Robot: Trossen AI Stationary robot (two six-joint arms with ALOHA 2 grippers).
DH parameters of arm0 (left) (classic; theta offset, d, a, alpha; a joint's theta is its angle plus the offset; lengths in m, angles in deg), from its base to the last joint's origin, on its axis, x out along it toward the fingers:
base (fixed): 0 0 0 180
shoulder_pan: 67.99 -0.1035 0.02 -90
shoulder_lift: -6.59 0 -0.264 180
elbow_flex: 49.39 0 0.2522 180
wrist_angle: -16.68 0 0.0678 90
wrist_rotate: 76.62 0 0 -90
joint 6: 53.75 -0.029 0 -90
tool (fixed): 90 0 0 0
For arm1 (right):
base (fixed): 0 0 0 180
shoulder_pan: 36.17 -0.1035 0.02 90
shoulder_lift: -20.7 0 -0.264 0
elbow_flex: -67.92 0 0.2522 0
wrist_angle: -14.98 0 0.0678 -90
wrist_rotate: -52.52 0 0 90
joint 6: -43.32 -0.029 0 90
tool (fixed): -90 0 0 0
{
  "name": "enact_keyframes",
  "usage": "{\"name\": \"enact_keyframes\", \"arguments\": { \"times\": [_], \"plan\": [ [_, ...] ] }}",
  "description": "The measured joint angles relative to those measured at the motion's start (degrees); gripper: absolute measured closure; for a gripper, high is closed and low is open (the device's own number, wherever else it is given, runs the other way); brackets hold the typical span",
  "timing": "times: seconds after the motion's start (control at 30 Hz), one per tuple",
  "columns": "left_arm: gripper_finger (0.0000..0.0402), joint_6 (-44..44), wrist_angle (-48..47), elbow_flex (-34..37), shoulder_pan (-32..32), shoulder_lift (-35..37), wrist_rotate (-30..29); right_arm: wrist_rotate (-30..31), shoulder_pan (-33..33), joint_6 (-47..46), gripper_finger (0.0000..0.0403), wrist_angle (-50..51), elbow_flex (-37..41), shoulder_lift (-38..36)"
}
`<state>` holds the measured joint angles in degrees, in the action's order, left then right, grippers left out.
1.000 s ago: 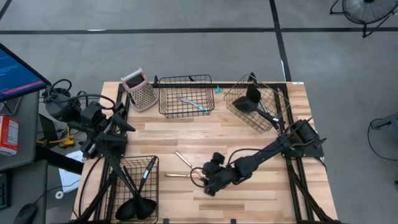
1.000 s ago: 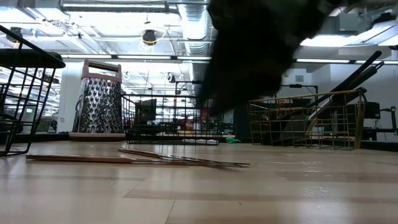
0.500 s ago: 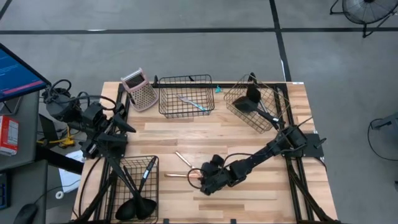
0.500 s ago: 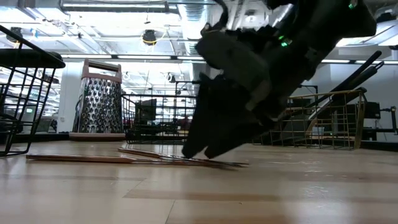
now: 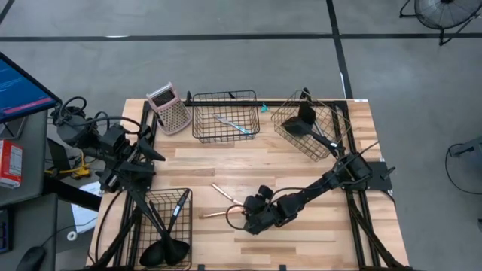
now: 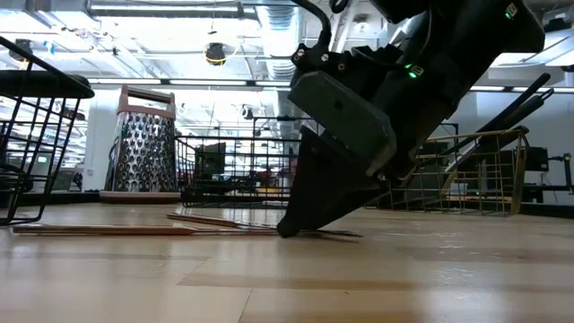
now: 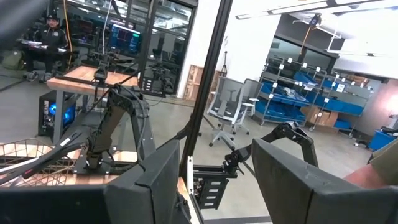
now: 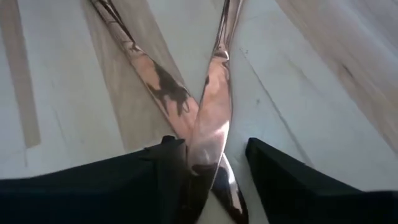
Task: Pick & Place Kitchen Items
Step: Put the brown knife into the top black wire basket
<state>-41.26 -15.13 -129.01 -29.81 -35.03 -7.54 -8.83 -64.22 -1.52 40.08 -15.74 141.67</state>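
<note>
Two slim copper-coloured pieces lie crossed on the table, one (image 5: 226, 194) slanting, the other (image 5: 218, 213) running along the table. My right gripper (image 5: 242, 217) is down at the table (image 6: 291, 229), open, one finger on each side of the crossing (image 8: 205, 134). My left gripper (image 7: 214, 186) waits open and empty at the table's left edge (image 5: 154, 154). Black long-handled utensils stand in the near-left black basket (image 5: 167, 218) and the far-right copper basket (image 5: 305, 128). A silver-teal piece (image 5: 232, 124) lies in the far black basket. My right gripper comes slanting down from the table's right, its fingers (image 8: 168, 165) on either side of the copper pieces' crossed ends (image 8: 211, 155), which lie flat on the table. I cannot tell whether a finger touches them.
A metal grater (image 5: 169, 109) stands at the far left beside the far black basket (image 5: 226, 117). Bare wood lies between the baskets and around the copper pieces. A person sits in the room beyond the table (image 7: 46, 37).
My right gripper has come down to the table and a little toward its left edge, and its fingers now stand at the crossed copper pieces. The piece running along the table has slid a little toward the table's left.
</note>
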Motion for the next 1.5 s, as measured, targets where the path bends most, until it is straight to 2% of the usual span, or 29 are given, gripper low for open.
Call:
{"name": "enact_keyframes", "arguments": {
  "times": [0.5,0.93,1.2,1.5],
  "plan": [
    [0.0217,0.0,0.0,0.0,0.0,0.0,0.0,-5.1,2.6,2.2,0.0395,4.1,0.0,-0.4],
    [0.0217,0.0,0.0,0.0,0.0,0.0,-0.1,-7.6,3.9,1.7,0.0401,4.1,0.2,-2.3],
    [0.0217,-0.1,-4.0,0.0,0.0,-0.2,-6.8,-7.5,3.9,1.7,0.0402,5.3,0.5,-4.2],
    [0.0218,0.0,-6.2,0.0,0.0,-0.2,-7.1,-6.6,3.7,1.3,0.0403,4.9,0.4,-4.3]
  ]
}}
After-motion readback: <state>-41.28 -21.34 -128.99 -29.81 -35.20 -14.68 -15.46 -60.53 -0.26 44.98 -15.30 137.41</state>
